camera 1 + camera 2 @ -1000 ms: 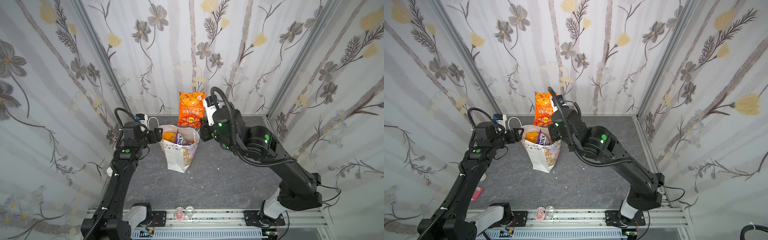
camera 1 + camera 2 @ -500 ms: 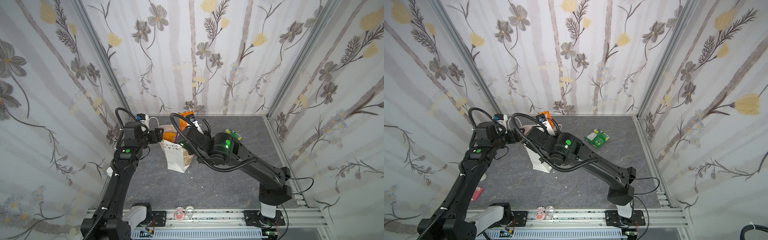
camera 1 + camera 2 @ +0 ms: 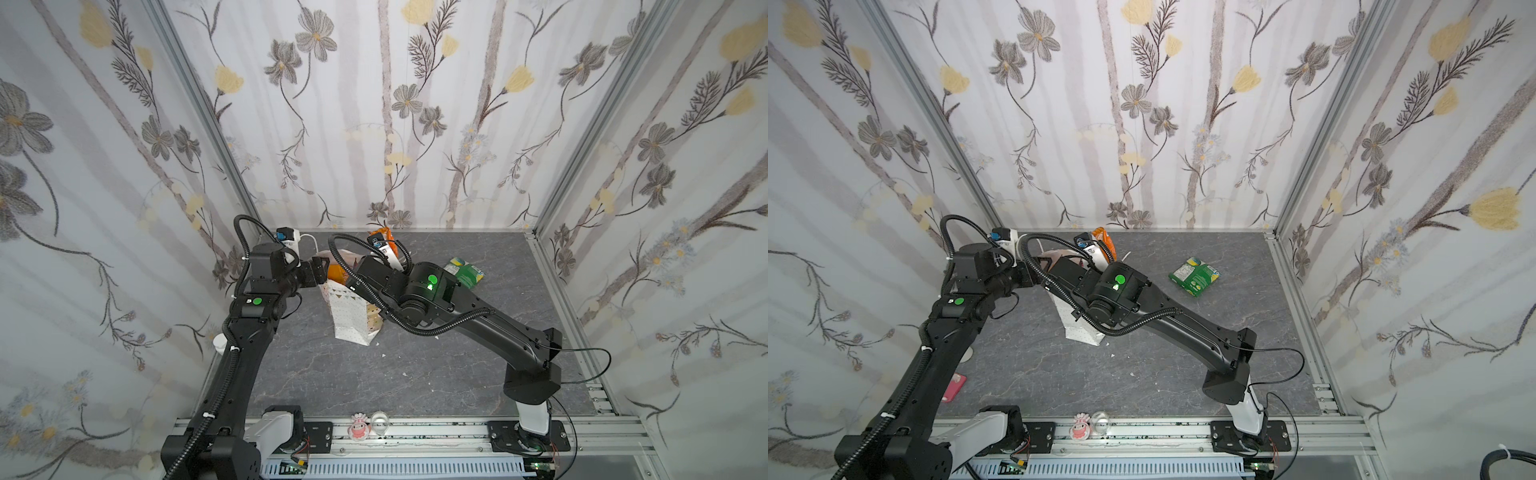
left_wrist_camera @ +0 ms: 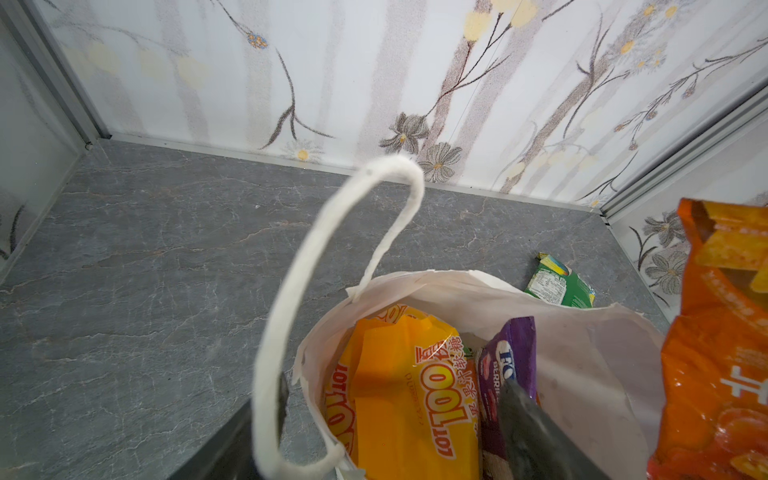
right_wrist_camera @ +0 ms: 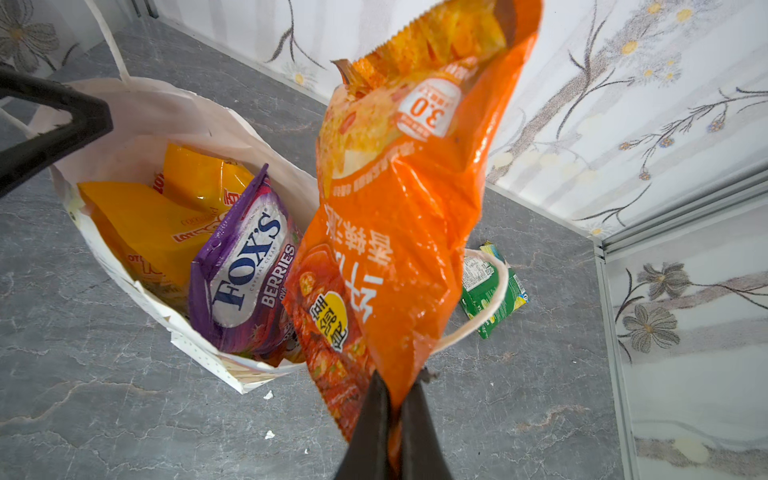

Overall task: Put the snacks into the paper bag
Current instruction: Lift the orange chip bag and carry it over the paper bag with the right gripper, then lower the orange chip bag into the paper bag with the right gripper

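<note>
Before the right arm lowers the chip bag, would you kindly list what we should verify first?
1. Grip: right gripper shut on orange chip bag: ok.
2. Mouth: paper bag open, left gripper straddling its wall: ok.
3. Stance: paper bag standing: ok.
4. Alignment: orange chip bag over the mouth: cannot tell.
5. Room: space beside purple packet and yellow-orange packet: ok.
6. Leftovers: green packet lies outside the bag: not ok.

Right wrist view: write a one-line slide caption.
Right gripper, jaws shut, holds chip bag by the paper bag; yellow packets and purple packet inside, green packet outside.
</note>
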Robot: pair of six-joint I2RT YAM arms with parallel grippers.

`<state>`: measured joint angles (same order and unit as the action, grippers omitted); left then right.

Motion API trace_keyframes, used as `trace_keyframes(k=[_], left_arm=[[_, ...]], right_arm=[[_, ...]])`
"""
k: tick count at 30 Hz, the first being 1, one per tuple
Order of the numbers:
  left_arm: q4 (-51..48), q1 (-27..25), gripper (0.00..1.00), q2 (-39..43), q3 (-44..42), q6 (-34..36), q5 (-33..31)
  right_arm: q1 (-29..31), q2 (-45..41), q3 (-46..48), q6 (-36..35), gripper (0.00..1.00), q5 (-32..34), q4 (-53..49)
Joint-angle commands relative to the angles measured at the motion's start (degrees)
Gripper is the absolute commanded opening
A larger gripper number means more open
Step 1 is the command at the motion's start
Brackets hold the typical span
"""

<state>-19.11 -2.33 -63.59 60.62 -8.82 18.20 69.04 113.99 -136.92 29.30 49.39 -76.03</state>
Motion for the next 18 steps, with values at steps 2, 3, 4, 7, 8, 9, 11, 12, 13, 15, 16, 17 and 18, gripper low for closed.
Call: trace_keyframes(k=[2, 3, 4, 7, 8, 9, 11, 12, 13, 15, 16, 17, 18], left_arm=[[0.8, -0.1, 0.80, 0.0, 0.2, 0.6, -0.3], [0.8, 0.0, 0.80, 0.0, 0.2, 0.7, -0.4], [0.8, 0.0, 0.80, 0.0, 0.2, 0.7, -0.4], [0.8, -0.1, 0.80, 0.0, 0.2, 0.8, -0.5], [0.8, 0.0, 0.80, 0.0, 0.2, 0.8, -0.5], [0.8, -0.1, 0.80, 0.0, 0.2, 0.8, -0.6], [0.8, -0.1, 0.80, 0.0, 0.2, 0.9, -0.6], [0.7, -0.1, 0.80, 0.0, 0.2, 0.9, -0.7], [0.7, -0.1, 0.80, 0.0, 0.2, 0.9, -0.7], [0.7, 0.0, 0.80, -0.1, 0.2, 0.9, -0.8], [0.7, 0.0, 0.80, 0.0, 0.2, 0.9, -0.9], [0.7, -0.1, 0.80, 0.0, 0.2, 0.9, -0.8], [0.7, 0.0, 0.80, -0.1, 0.1, 0.9, -0.8]], right_arm=[[-0.2, 1.1, -0.4, -2.6, 0.00, 1.8, 1.9], [-0.2, 1.4, -0.4, -3.0, 0.00, 1.8, 2.2], [-0.3, 1.8, -0.4, -3.2, 0.00, 1.8, 2.3], [-0.3, 2.7, -0.3, -3.8, 0.14, 1.4, 2.2], [-0.4, 2.9, -0.4, -4.0, 0.15, 1.0, 2.3], [-0.3, 3.0, -0.4, -4.3, 0.19, 0.5, 2.5], [-0.3, 2.8, -0.4, -4.9, 0.34, -0.3, 3.4], [-0.3, 2.6, -0.3, -5.3, 0.37, -1.1, 4.1], [-0.3, 2.3, -0.3, -5.7, 0.37, -1.9, 5.0], [-0.2, 1.5, -0.3, -6.6, 0.40, -4.6, 6.9], [-0.2, 1.0, -0.3, -6.9, 0.40, -6.3, 8.5], [-0.2, 0.6, -0.3, -7.3, 0.41, -8.2, 10.0], [-0.1, 0.1, -0.3, -8.0, 0.41, -10.2, 11.9]])
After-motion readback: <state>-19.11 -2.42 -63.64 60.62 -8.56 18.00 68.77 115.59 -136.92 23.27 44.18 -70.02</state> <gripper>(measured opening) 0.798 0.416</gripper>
